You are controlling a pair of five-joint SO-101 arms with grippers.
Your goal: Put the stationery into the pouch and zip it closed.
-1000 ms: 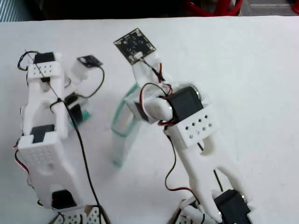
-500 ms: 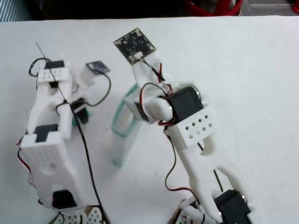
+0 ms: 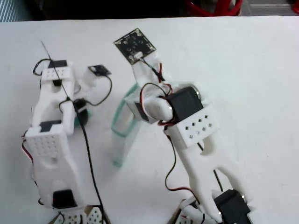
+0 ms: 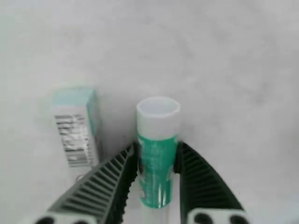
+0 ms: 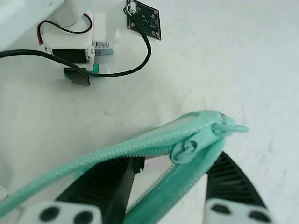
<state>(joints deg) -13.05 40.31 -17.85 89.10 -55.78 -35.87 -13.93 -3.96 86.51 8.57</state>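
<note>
A green-and-white glue stick (image 4: 158, 161), white cap outward, sits clamped in the left gripper (image 4: 156, 149), with a small pale-teal barcoded box (image 4: 77, 126) lying just beside it. The clear pouch (image 3: 122, 122), its mint zipper (image 5: 140, 141) undone, stands on edge in the right gripper (image 5: 177, 161).

Both arms are white printed plastic from where I sit: left arm (image 3: 49, 140), right arm (image 3: 196, 135). Black servo blocks (image 3: 184, 100) at the joints. White plates with grids of small holes (image 3: 200, 127). Thin black cable (image 3: 86, 154) on the left arm, red-and-black wires (image 3: 170, 172) on the right. Square black camera board (image 3: 134, 45) per wrist. Left gripper (image 4: 156, 148) has dark greenish ribbed fingers (image 4: 110, 182), right gripper (image 5: 177, 161) black ribbed ones, with round holes in the white finger mounts (image 4: 203, 218).
</note>
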